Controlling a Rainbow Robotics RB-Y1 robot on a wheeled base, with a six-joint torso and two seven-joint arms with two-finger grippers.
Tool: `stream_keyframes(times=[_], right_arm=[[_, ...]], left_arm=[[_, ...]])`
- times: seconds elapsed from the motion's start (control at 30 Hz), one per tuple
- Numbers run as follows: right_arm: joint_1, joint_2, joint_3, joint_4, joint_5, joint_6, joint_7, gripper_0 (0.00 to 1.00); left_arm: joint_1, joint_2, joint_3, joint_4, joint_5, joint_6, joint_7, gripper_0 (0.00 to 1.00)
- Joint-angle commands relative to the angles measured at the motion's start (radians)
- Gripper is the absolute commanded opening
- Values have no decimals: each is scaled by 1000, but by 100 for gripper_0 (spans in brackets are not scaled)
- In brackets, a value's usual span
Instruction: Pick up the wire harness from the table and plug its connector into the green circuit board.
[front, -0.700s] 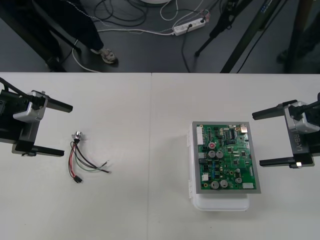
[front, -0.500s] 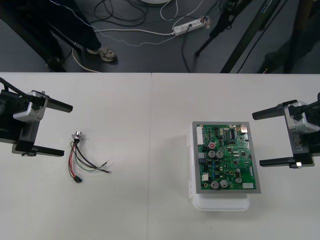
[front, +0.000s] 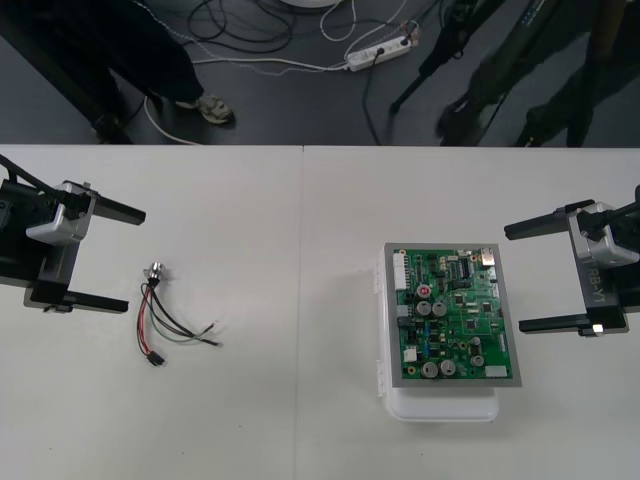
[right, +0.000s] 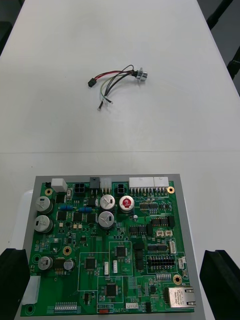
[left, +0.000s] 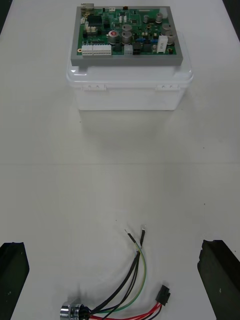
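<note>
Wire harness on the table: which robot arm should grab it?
Probably left. The left hand, open, waits right beside the wire harness; the right hand is past the green circuit board, farther away.

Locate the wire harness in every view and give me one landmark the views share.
Front view: the wire harness lies on the table beside the open left gripper, far left of the green circuit board.
Right wrist view: the harness lies on the table beyond the board.
Left wrist view: the harness lies just ahead of the left gripper, with the board far beyond.
Shared landmark: the green circuit board on its white base.
</note>
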Motion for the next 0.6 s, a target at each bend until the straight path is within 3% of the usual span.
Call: stream_keyframes(times=[0.03,0.6], right_arm=[[-7,13,-34,-4,5,-5,-39,100],[-7,13,-34,-4,5,-5,-39,100]], left_arm=[[16,42,-11,-28,2,-29,-42,100],[16,42,-11,-28,2,-29,-42,100]])
